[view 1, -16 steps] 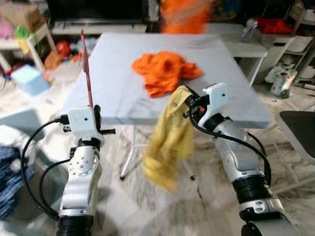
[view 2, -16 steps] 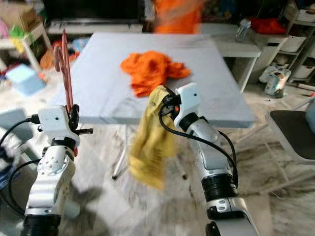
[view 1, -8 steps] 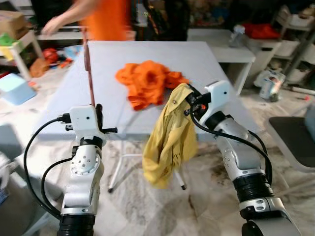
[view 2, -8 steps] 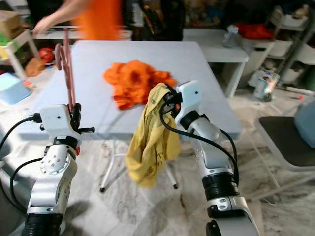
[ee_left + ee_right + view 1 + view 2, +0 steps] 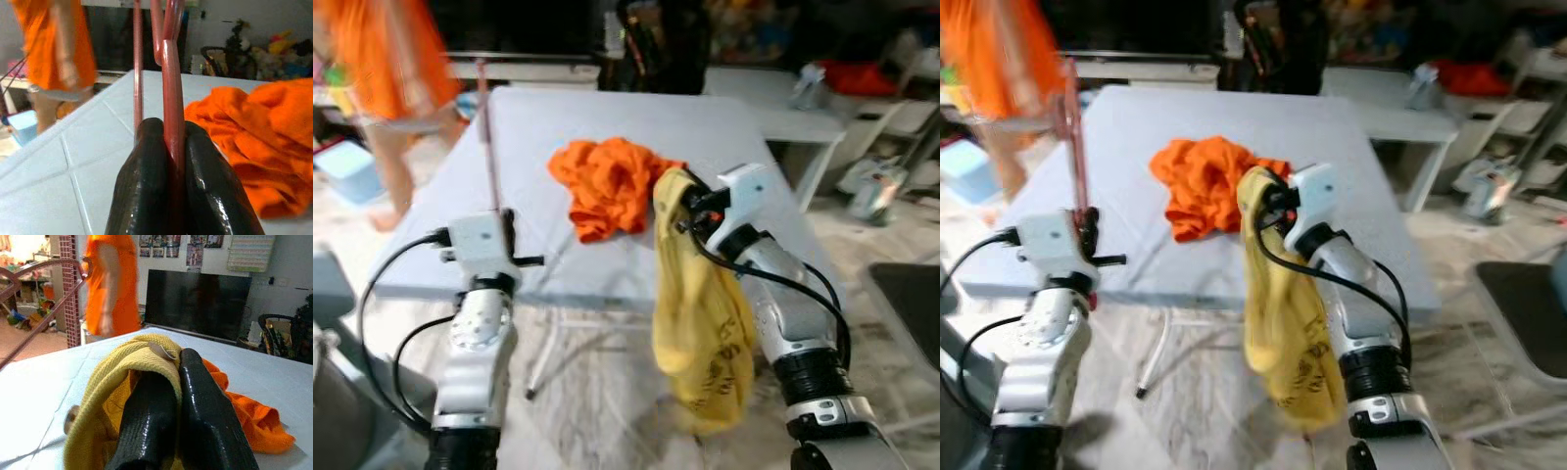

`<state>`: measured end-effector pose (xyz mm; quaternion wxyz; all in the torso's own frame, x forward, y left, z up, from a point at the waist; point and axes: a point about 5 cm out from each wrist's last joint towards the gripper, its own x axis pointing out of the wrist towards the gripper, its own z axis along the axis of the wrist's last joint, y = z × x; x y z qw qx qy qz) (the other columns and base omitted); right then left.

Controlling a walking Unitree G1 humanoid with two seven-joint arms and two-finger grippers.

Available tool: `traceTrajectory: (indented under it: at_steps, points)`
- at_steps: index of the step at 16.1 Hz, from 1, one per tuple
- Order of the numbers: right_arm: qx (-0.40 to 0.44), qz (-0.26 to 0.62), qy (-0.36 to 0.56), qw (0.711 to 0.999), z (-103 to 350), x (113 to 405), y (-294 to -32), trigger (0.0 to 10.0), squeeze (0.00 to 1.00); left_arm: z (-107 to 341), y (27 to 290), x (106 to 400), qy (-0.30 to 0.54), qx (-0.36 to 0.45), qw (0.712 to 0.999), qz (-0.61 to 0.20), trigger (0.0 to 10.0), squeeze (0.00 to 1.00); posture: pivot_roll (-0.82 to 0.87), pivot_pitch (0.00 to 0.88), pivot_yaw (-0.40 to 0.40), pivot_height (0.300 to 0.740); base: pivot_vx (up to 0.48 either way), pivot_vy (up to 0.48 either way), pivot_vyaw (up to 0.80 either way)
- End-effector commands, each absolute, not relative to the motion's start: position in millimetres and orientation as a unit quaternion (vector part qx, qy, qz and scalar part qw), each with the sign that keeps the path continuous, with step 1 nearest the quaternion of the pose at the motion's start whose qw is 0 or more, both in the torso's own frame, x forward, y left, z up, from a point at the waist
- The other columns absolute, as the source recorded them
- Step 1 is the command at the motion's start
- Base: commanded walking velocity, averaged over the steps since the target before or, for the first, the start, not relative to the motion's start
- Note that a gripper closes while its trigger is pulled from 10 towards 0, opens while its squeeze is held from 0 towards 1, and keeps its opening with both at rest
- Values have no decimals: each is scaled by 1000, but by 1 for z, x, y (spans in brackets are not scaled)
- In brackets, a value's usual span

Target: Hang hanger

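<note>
- Red hanger (image 5: 168, 98) clamped between the two black fingers (image 5: 142, 186) of the left gripper (image 5: 168, 161), standing upright from the pincer; hook part at the top, out past the fingertips.
- Seen from the head: same hanger rising as a thin red rod above the left gripper, at the left edge of the pale grey table (image 5: 724, 127), upper end over the tabletop.
- Yellow shirt (image 5: 700, 323) grasped by the right gripper (image 5: 168, 382); fingers closed on the collar area, cloth draped over the fingers and hanging down beside the right arm, below the table edge.
- Right gripper held at the front edge of the table, near the middle; left gripper well apart from it, at the left side.
- Orange cloth (image 5: 607, 181) lying crumpled on the tabletop, between the two grippers and a little further away, just behind the yellow shirt's top.
- Hanger and yellow shirt apart, not touching each other.
- Person in orange clothing (image 5: 386, 78), blurred, standing beyond the table's left corner.
- Dark screen (image 5: 195, 301) against the back wall behind the table.
- White side table (image 5: 803, 113) at the right of the grey table, with shelves and clutter further back.
</note>
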<state>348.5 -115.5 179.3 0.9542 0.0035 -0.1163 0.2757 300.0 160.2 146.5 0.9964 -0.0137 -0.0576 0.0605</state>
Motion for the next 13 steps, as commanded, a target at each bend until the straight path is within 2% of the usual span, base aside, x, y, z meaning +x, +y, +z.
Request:
traceTrajectory:
  at_steps: [1,8,13]
  points:
    - [-1,259,-144,955,194,350,-127,10000,0,152,148,302,-65,-16,997,41,10000,0,-47,0,-33,740,319,360,0]
    - [-3,253,-146,957,194,351,-127,10000,0,151,146,302,-64,-19,997,41,10000,0,-48,0,-33,740,313,317,0]
    - [2,250,-138,958,192,351,-127,10000,0,150,142,304,-58,-22,997,39,10000,0,-50,0,-35,740,0,0,0]
